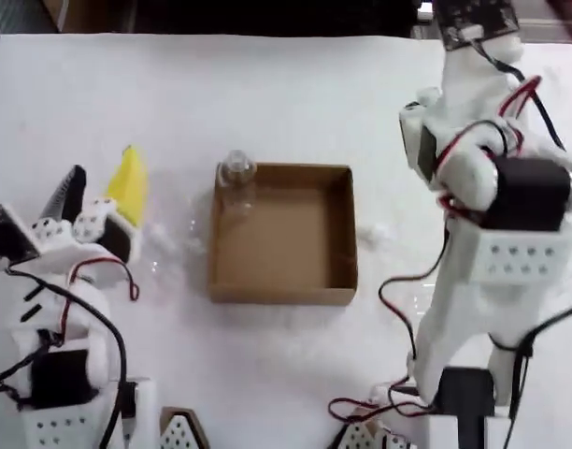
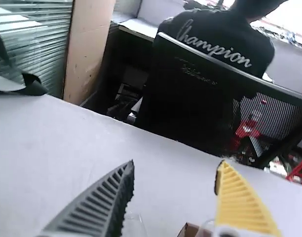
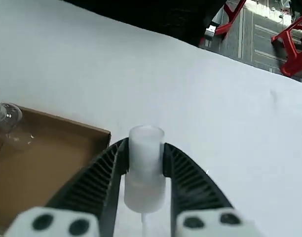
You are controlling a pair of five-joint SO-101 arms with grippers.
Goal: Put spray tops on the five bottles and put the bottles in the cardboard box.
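A clear bottle (image 1: 237, 180) without a top stands upright in the far left corner of the cardboard box (image 1: 342, 234). In the right wrist view my right gripper (image 3: 145, 148) is shut on a white spray top (image 3: 146, 170), held above the table beside the box (image 3: 67, 129), with the bottle (image 3: 5, 117) farther off. The right arm (image 1: 473, 159) is raised at the table's right side. My left gripper (image 1: 101, 182) hangs open to the left of the box, its black finger (image 2: 99, 205) and yellow finger (image 2: 240, 202) wide apart with nothing between them.
The table (image 1: 286, 94) is covered in white. Cables and arm bases (image 1: 454, 402) crowd the front edge. Beyond the table's far edge stands a dark chair (image 2: 205, 94) with a person seated in it.
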